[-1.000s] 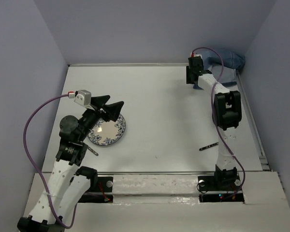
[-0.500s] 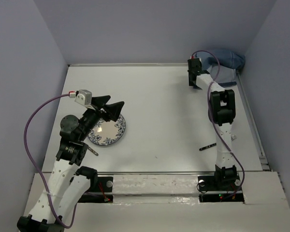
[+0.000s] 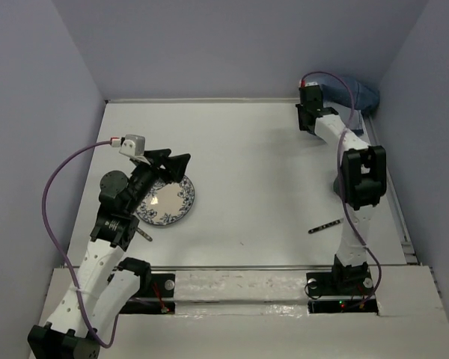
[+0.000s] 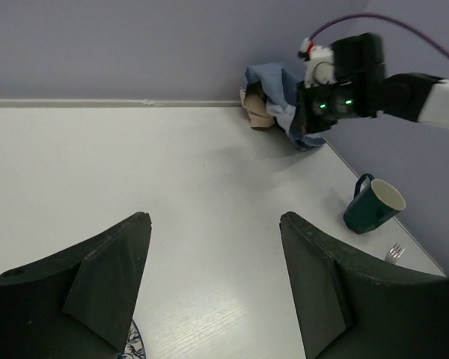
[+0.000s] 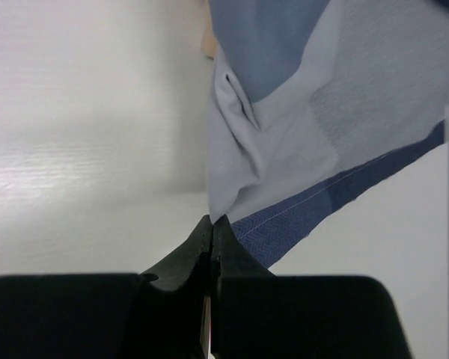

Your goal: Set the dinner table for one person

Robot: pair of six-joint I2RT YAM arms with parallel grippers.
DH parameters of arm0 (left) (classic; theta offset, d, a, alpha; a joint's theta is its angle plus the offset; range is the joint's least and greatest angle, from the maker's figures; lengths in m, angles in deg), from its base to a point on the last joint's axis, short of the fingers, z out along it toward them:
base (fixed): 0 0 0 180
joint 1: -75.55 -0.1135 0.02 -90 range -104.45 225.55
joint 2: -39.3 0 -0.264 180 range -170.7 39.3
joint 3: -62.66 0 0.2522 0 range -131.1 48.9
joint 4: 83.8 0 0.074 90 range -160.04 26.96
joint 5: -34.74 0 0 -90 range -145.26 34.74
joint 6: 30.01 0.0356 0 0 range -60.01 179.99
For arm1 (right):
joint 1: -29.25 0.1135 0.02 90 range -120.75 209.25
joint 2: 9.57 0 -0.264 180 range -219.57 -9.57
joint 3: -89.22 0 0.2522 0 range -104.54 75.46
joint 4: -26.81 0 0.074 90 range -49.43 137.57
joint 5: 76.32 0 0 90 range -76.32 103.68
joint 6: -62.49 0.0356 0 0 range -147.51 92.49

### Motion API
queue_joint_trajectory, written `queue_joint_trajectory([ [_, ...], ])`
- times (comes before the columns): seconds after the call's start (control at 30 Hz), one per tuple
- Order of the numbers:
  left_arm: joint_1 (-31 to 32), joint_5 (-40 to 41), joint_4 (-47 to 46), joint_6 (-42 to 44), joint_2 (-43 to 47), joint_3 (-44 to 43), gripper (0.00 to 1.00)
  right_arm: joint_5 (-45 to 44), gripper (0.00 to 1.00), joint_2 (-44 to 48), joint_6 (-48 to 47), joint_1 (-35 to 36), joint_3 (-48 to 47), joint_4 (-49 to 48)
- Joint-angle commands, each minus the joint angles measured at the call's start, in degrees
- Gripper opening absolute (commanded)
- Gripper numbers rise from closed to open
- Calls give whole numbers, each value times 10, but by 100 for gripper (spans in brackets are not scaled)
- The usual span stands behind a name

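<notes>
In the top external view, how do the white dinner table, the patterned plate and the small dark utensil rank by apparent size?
Largest to smallest:
1. dinner table, by far
2. patterned plate, partly covered
3. dark utensil, clearly smallest

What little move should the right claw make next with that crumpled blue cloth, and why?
Probably pull back toward the middle of the white tabletop: the right gripper looks shut on a corner of the crumpled blue cloth placemat, which lies bunched in the far corner.
</notes>
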Motion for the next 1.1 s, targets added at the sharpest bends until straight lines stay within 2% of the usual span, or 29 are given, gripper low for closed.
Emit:
queue_joint_trajectory([
  [0.0,-4,26,3,-27,-17,-15,80,56,0,159,-59,33,61,-71],
  [0.23,5,113,10,-100,-25,5,83,165,0,304,-122,125,145,-66],
  [0.4,64,161,-29,-148,-64,15,83,253,0,393,-111,176,230,-68],
  [0.53,110,212,-57,-164,-114,13,84,313,0,421,-122,192,263,-56],
  [0.67,116,236,-75,-182,-162,15,87,379,0,444,-112,216,281,-4],
  [0.73,116,239,-83,-187,-202,2,88,372,0,458,-77,243,305,-5],
  [0.87,119,239,-109,-193,-276,-30,89,291,0,497,15,324,393,-5],
  [0.9,119,243,-117,-196,-304,-35,89,277,0,512,60,325,415,-3],
  [1.03,119,242,-133,-205,-382,-66,89,182,0,611,136,325,502,39],
  [1.07,119,242,-135,-202,-399,-77,89,181,0,630,144,325,520,61],
])
